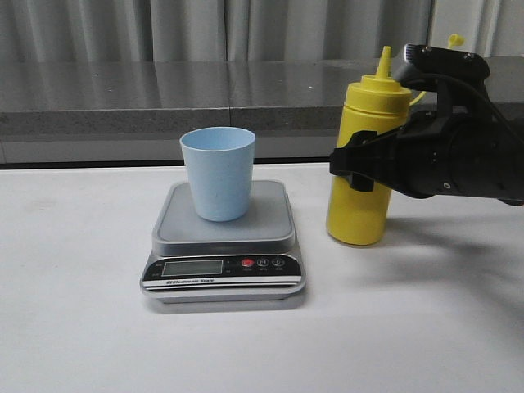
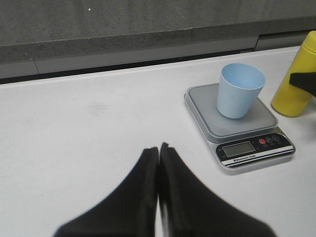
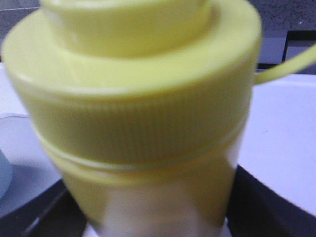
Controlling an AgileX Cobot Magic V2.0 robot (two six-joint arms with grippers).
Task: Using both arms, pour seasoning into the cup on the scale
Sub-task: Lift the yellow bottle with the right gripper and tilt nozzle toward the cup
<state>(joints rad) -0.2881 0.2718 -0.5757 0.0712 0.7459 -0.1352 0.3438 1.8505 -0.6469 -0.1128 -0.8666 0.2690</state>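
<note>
Front view, items on white table (image 1: 74, 327): yellow seasoning bottle (image 1: 364, 155), upright, standing between the fingers of the right gripper (image 1: 354, 169), which grip its mid-body. Pale blue cup (image 1: 218, 172), upright on the scale (image 1: 225, 246), just beside the bottle, on the side away from that gripper's arm. Left gripper (image 2: 158, 163), fingers closed together, empty, well apart from scale and cup.

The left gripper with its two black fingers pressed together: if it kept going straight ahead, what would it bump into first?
Probably nothing on the table: the left gripper points over bare tabletop toward the grey ledge. The scale sits off to one side.
</note>
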